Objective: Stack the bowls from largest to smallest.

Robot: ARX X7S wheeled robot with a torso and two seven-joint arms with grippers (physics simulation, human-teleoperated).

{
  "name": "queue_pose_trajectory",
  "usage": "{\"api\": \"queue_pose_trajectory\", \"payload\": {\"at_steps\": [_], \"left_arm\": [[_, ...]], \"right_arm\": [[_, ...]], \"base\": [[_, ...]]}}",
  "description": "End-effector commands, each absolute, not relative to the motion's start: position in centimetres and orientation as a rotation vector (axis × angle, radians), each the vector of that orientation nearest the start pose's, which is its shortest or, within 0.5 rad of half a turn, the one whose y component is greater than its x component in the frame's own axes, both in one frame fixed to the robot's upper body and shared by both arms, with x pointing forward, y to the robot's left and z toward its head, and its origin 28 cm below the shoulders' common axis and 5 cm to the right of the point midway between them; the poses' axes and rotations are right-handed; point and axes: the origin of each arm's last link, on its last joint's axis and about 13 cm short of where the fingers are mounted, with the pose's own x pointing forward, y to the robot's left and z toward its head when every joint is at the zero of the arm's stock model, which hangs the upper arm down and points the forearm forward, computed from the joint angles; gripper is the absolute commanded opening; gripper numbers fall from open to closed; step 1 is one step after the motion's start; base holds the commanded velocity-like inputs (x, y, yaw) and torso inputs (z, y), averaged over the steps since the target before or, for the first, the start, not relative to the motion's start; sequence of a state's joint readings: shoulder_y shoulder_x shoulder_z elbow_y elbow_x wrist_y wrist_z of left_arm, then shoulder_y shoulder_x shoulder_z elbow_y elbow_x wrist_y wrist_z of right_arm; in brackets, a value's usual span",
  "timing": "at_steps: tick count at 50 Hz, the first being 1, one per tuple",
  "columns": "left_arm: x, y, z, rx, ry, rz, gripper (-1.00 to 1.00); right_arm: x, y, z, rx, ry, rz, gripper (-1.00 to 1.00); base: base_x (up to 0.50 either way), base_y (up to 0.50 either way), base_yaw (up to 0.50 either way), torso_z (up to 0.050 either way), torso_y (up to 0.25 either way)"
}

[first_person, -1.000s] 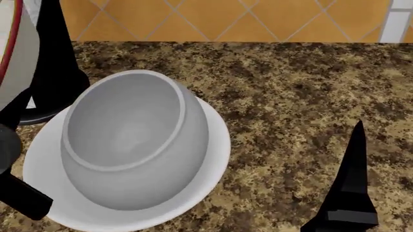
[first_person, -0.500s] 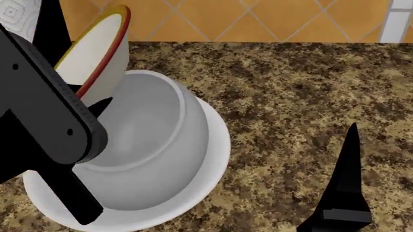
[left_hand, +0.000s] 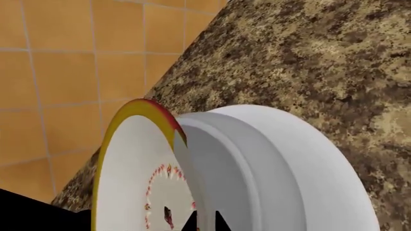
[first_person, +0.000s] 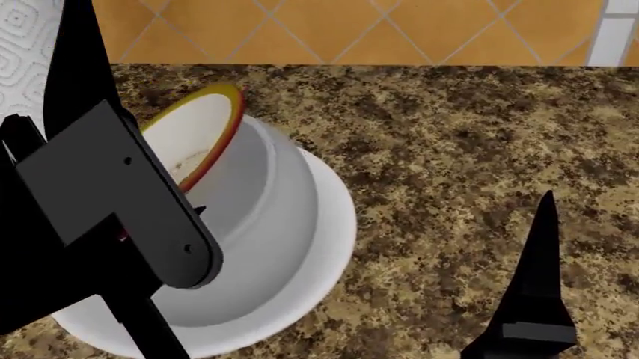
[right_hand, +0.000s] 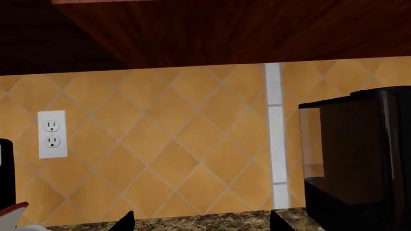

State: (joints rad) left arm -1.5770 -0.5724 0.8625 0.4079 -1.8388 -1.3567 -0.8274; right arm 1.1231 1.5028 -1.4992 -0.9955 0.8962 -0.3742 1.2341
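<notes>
The large plain white bowl (first_person: 299, 224) sits tilted in a wider white dish on the granite counter at the left. The smaller bowl (first_person: 194, 138), white with a yellow-red rim, stands tilted on edge, its lower part inside the large bowl. In the left wrist view the smaller bowl (left_hand: 128, 168) shows its red-dotted ring beside the large bowl's thick wall (left_hand: 289, 163). My left gripper (left_hand: 205, 222) is shut on the smaller bowl's wall; in the head view the black left arm (first_person: 120, 209) hides it. My right gripper (right_hand: 200, 222) is open and empty. One of its fingers (first_person: 539, 277) shows to the right of the bowls.
A patterned paper towel roll (first_person: 25, 52) stands at the far left by the orange tiled wall (first_person: 399, 30). The right wrist view shows a wall outlet (right_hand: 52, 134), a black appliance (right_hand: 359, 154) on the counter and a dark wooden cabinet (right_hand: 192, 29) above.
My left arm has come in from the left with the smaller bowl and lowered it into the large bowl. The right gripper has barely moved.
</notes>
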Motion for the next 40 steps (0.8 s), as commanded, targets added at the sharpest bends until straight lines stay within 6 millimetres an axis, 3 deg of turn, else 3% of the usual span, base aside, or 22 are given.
{"api": "queue_pose_trajectory", "payload": {"at_steps": [1,17,18,40], "left_arm": [[22.2,17.8,30.3,0.693,0.245,-0.625,-1.0],[21.8,17.0,30.3,0.711,0.233,-0.658,-1.0],[21.7,17.0,30.3,0.712,0.232,-0.658,1.0],[21.5,17.2,31.9,0.699,0.205,-0.635,1.0]], "right_arm": [[12.4,-14.2,23.7,0.054,-0.412,-0.004,1.0],[12.4,-14.4,23.7,0.057,-0.414,-0.008,1.0],[12.4,-14.4,23.6,0.056,-0.414,-0.008,1.0],[12.4,-14.4,23.7,0.059,-0.418,-0.01,1.0]], "base": [[0.0,0.0,0.0,0.0,0.0],[0.0,0.0,0.0,0.0,0.0],[0.0,0.0,0.0,0.0,0.0],[0.0,0.0,0.0,0.0,0.0]]}}
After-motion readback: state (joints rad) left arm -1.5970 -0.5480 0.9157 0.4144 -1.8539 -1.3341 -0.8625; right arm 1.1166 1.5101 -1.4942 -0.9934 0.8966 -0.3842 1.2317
